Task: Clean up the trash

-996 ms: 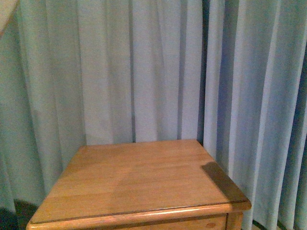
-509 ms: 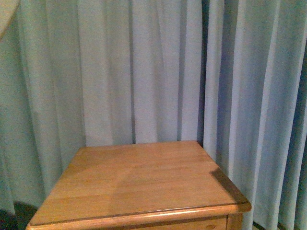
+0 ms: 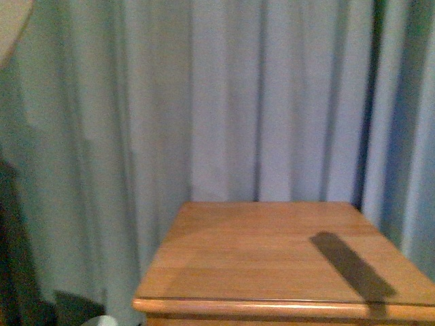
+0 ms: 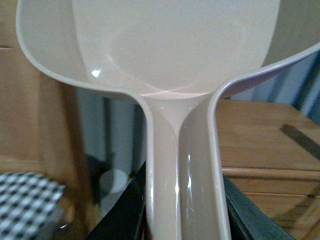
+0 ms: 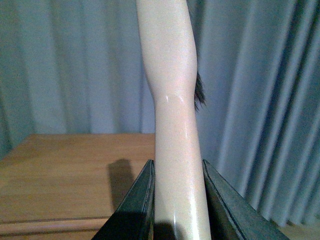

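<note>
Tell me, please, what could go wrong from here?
1. No trash shows in any view, so a sweep over the wooden table may be blind.
2. The dustpan, held in the left tool, fills that wrist's camera and hides much.
3. The curtain hangs directly behind the table, so the brush in the right tool might snag it.

Wooden table (image 3: 285, 258) before blue curtains (image 3: 258, 102)

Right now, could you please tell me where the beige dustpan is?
In the left wrist view, the dustpan is held by its handle in the left gripper, with the wooden table beyond it.
</note>
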